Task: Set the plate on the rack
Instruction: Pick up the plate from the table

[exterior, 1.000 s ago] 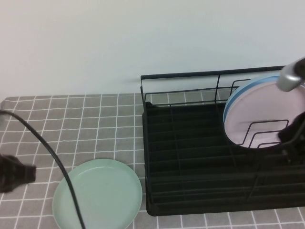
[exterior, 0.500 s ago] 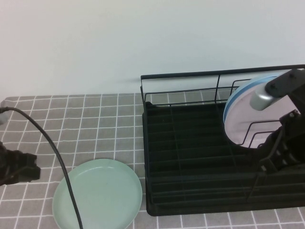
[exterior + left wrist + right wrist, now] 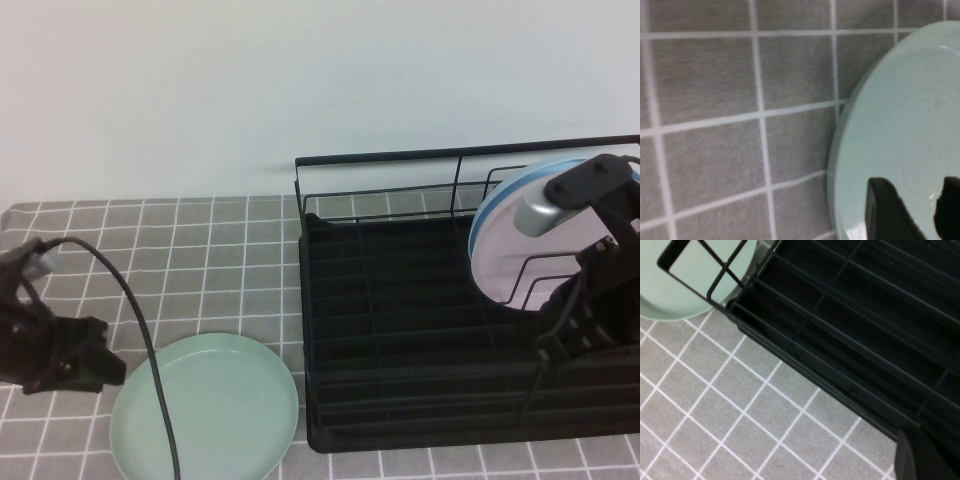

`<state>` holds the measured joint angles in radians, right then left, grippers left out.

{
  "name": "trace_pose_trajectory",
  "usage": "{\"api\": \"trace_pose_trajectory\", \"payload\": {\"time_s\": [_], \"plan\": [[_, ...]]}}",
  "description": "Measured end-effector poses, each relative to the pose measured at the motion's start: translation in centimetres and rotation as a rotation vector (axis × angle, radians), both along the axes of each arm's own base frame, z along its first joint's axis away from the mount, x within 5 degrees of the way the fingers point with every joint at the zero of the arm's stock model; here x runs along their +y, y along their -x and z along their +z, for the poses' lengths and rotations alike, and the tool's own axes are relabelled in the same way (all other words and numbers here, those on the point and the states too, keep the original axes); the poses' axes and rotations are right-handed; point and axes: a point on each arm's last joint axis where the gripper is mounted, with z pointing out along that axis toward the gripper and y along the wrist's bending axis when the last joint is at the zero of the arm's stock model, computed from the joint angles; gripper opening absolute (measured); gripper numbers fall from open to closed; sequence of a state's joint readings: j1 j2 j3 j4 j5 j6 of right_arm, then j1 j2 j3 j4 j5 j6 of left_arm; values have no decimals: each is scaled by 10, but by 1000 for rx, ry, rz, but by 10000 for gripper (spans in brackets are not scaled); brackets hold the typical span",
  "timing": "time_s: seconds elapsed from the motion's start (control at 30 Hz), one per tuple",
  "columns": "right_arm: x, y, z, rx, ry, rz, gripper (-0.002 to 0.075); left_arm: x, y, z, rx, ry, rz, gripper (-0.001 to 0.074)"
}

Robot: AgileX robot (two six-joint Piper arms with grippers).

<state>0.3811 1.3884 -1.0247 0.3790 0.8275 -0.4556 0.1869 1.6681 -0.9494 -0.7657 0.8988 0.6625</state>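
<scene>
Grey tiled matting (image 3: 220, 250) with white grid lines covers the table, backed by a plain pale wall. On it, at the near left, the plate (image 3: 205, 410) lies flat with its face and low rim turned upward; being round, it has no long axis, and its near edge is cut off by the frame. It sits just beside the left end of the rack (image 3: 400, 330), not touching any divider. The left gripper (image 3: 100, 368) reaches in low from the left edge, its cable arcing across the plate, and hangs at the plate's left rim; in the left wrist view its two dark fingers (image 3: 887, 212) are spread apart over the plate's surface (image 3: 900, 135), grasping nothing. The right gripper (image 3: 565, 330) hangs over the rack's right side, in front of a pink plate (image 3: 540, 250) and a light blue plate (image 3: 500, 200) standing upright in the dividers; it is closed, holding nothing.
</scene>
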Motion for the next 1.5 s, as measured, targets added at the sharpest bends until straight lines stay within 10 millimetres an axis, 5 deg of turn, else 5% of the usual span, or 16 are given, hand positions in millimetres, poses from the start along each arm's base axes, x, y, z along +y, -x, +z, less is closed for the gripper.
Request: {"api": "trace_pose_trajectory", "payload": {"time_s": [0.43,0.57,0.7,0.97,1.13,1.5], "plan": [[0,1,0,7,-2,-1,-1,-12,-14,-40,118,-45,-28,307],[0,1,0,8,-3,-1,-1,-16,-16,-45,125,-63,-52,225],[0,1,0,15,-5,0,-1,-13,-15,-51,160,-106,-41,4],[0,3,-1,37,-1,8,-1,-12,-15,-50,155,-116,-40,0],[0,3,-1,39,-1,8,-1,-12,-15,-36,101,-112,-20,0],[0,5,-2,58,5,16,-1,-14,-3,31,-125,-121,6,0]]}}
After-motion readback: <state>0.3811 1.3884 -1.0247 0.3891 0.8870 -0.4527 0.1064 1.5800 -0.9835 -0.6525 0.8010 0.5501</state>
